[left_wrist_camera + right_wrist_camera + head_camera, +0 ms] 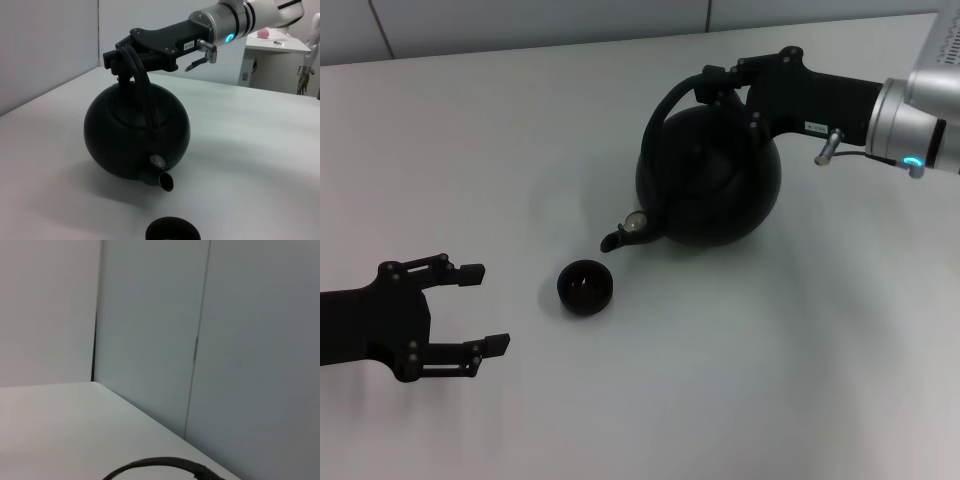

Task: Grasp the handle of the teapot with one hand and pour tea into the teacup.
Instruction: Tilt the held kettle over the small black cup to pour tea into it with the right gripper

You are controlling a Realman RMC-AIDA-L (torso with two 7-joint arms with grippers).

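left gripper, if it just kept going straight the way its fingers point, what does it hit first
Probably the teacup: the open left gripper points across the table toward it, nothing between. Depth is unclear, so it might pass just beside it.

Right gripper [720, 85]: matte black, blocky, w/ small white label on its side. Behind it a silver metal wrist section [915, 115] w/ glowing cyan light and a short silver stub sticking out. Left gripper [475, 310]: all black, two flat fingers on open linkage bars w/ visible pivot screws.
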